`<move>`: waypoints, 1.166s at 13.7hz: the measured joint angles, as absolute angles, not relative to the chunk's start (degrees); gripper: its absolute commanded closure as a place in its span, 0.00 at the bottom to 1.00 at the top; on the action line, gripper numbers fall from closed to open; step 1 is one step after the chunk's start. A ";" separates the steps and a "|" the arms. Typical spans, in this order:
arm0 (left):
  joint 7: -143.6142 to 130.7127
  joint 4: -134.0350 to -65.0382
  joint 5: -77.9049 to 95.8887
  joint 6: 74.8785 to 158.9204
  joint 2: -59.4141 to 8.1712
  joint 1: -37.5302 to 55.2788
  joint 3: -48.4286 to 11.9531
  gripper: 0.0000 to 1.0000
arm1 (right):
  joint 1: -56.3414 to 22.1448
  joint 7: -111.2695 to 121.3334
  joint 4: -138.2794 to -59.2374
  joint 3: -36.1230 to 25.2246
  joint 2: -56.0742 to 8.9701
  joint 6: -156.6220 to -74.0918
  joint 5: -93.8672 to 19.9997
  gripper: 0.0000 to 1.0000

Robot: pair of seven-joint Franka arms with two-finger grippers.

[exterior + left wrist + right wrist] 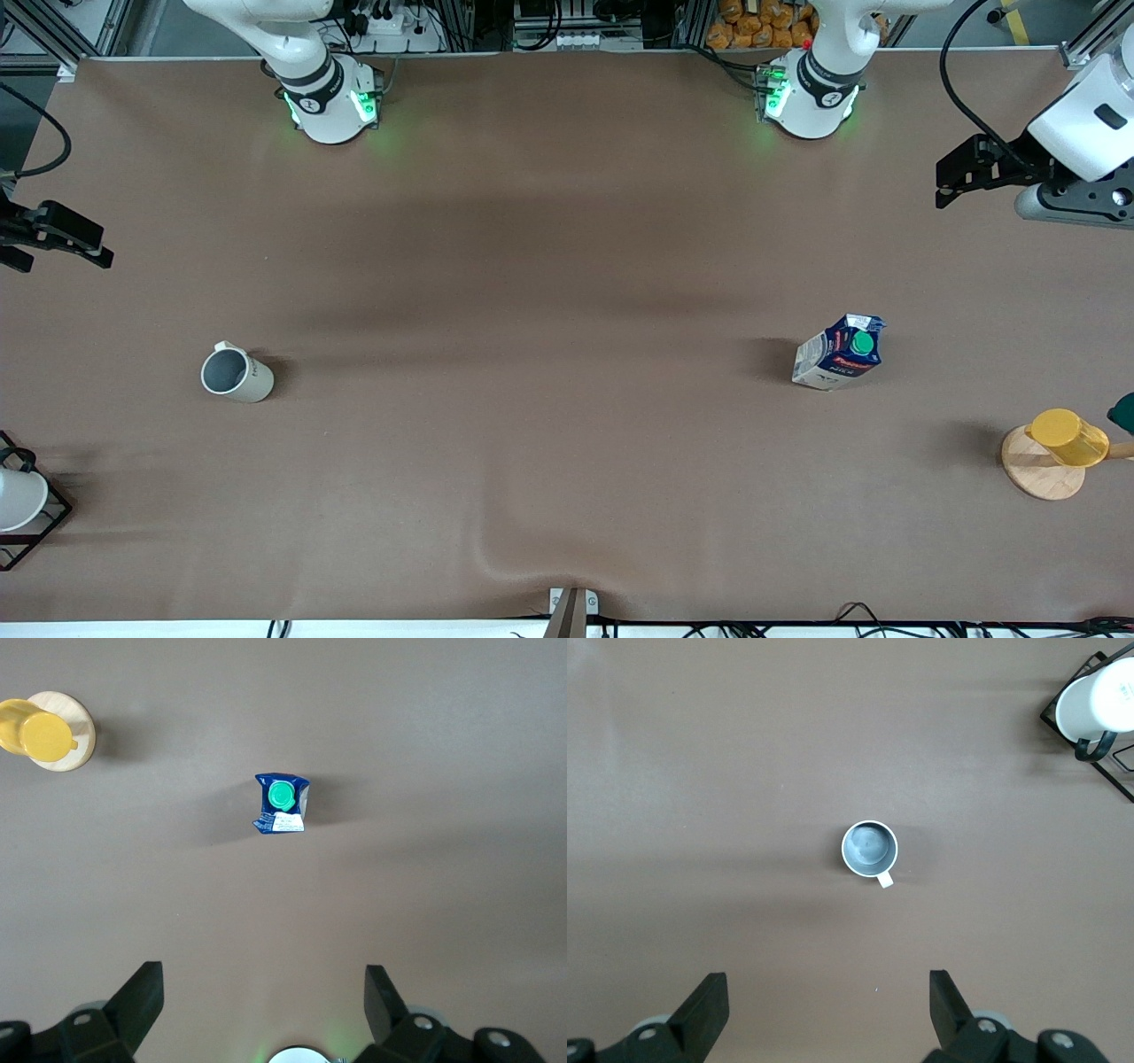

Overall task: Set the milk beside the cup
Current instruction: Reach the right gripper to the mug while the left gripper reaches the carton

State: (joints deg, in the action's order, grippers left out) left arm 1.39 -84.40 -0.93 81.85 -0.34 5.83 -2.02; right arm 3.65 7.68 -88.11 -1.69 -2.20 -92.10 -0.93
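Note:
The milk [840,352], a dark-blue and white carton with a green cap and red band, stands on the brown table toward the left arm's end; it also shows in the left wrist view [280,804]. The cup [235,373], a cream mug with a grey inside, stands toward the right arm's end; it also shows in the right wrist view [870,850]. My left gripper [946,184] [264,990] is open and empty, high over the table's end. My right gripper [99,251] [829,997] is open and empty, high over the other end.
A yellow cup [1068,437] on a wooden disc [1042,474] stands nearer the front camera than the milk, at the left arm's end. A white cup [18,498] in a black wire rack [49,523] stands at the right arm's end.

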 measured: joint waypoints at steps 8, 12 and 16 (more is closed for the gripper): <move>1.39 -84.41 -0.93 82.19 -2.42 6.01 -2.13 0.00 | 3.70 8.31 -89.24 -1.85 -2.92 -91.98 -0.92 0.00; 1.39 -84.59 -0.93 87.09 -8.12 6.07 -2.50 0.00 | 4.38 11.07 -91.57 -1.96 -9.55 -95.64 -0.92 0.00; 1.39 -86.84 -0.93 92.76 -16.13 6.10 -2.63 0.00 | 6.26 11.73 -97.63 -2.04 -17.07 -107.81 -0.92 0.00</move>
